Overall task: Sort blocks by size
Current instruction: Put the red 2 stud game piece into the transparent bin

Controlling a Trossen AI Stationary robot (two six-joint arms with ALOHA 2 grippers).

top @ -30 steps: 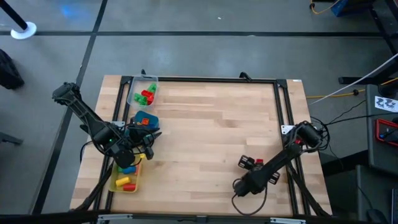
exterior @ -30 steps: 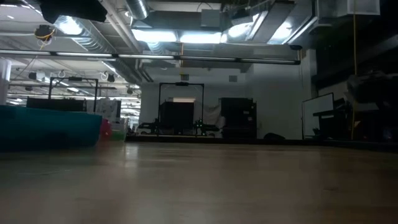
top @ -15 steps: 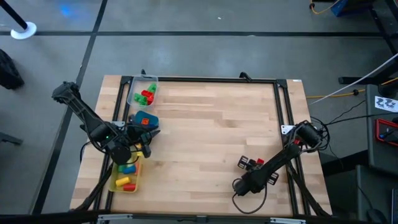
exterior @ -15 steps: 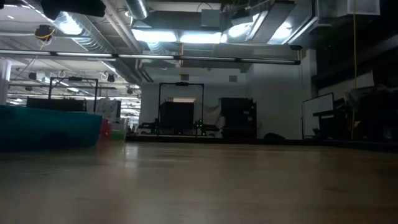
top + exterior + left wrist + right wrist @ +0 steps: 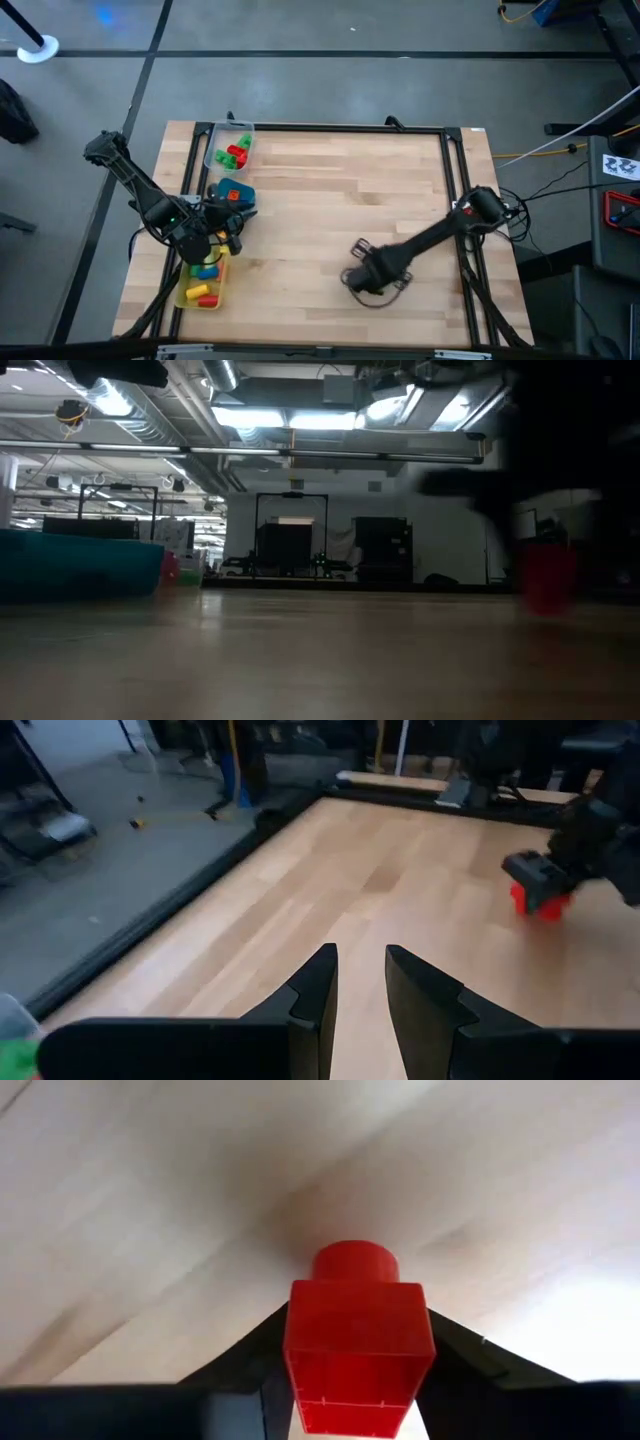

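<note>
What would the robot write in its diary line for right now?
right gripper: holds red block above table | left gripper: open, empty, near blue tray | sorting unfinished

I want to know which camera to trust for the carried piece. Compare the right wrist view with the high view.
Only the right wrist view shows the red block with its round stud, clamped between the right gripper's fingers. Only the high view shows the left gripper by the yellow tray and the blue tray. Both show the wooden table.
</note>
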